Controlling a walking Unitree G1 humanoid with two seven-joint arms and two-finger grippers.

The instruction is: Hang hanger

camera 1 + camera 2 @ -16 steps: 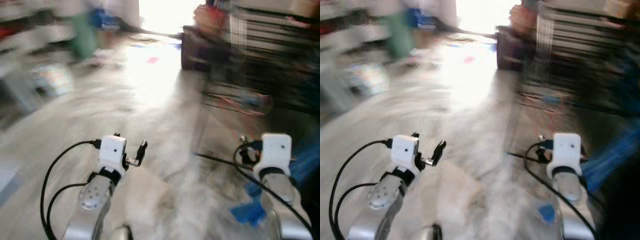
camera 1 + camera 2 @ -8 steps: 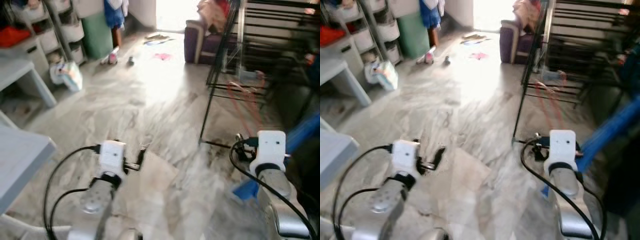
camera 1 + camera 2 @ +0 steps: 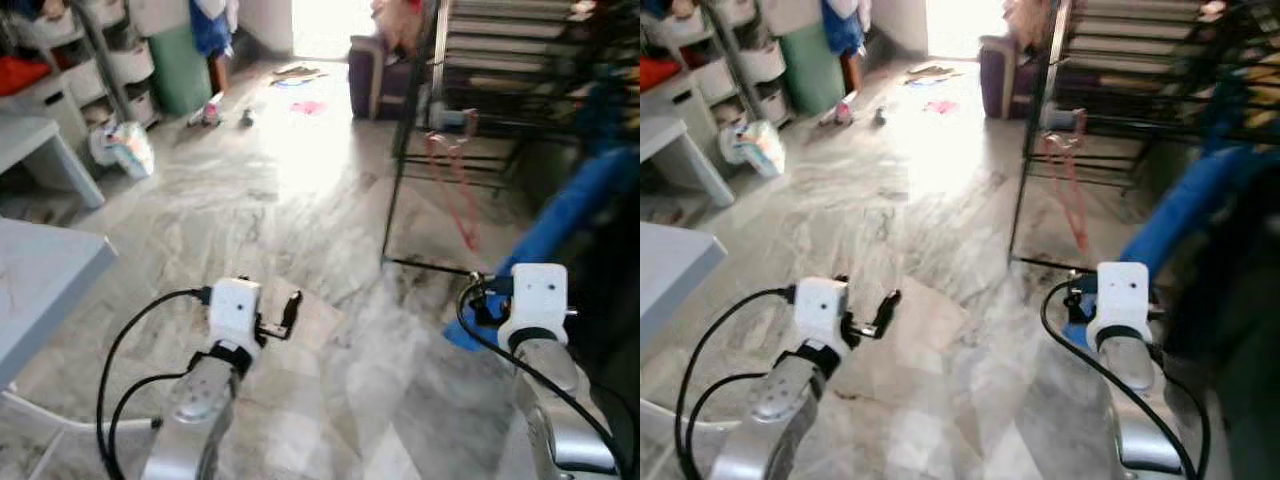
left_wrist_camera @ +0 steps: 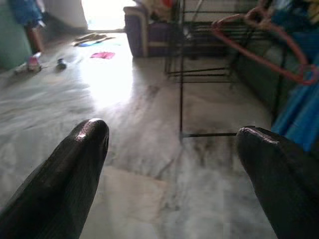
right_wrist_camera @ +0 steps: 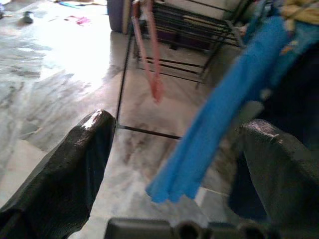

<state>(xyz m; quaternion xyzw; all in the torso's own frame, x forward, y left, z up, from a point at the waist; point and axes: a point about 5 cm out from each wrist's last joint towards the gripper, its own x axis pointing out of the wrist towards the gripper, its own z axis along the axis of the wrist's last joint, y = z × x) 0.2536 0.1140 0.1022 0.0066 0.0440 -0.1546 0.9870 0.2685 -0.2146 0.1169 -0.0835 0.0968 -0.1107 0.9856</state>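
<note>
A pink hanger hangs on a low bar of the black drying rack ahead and to my right, and shows again as the hanger in the right wrist view. My left gripper is open, with nothing between its fingers, and is held low over the marble floor, left of the rack's foot. My right gripper is also open and empty. It is pointed at the rack, with a blue cloth hanging just in front of it. Both grippers are well short of the hanger.
A grey table corner juts in at my left. Shelves with baskets, a green bin and a bag stand far left. A purple sofa sits behind the rack. Dark clothes hang at my right.
The view has swung and steadied from heavy blur. The rack, hanger and blue cloth now sit higher and further left in the picture. Both grippers keep the same open pose.
</note>
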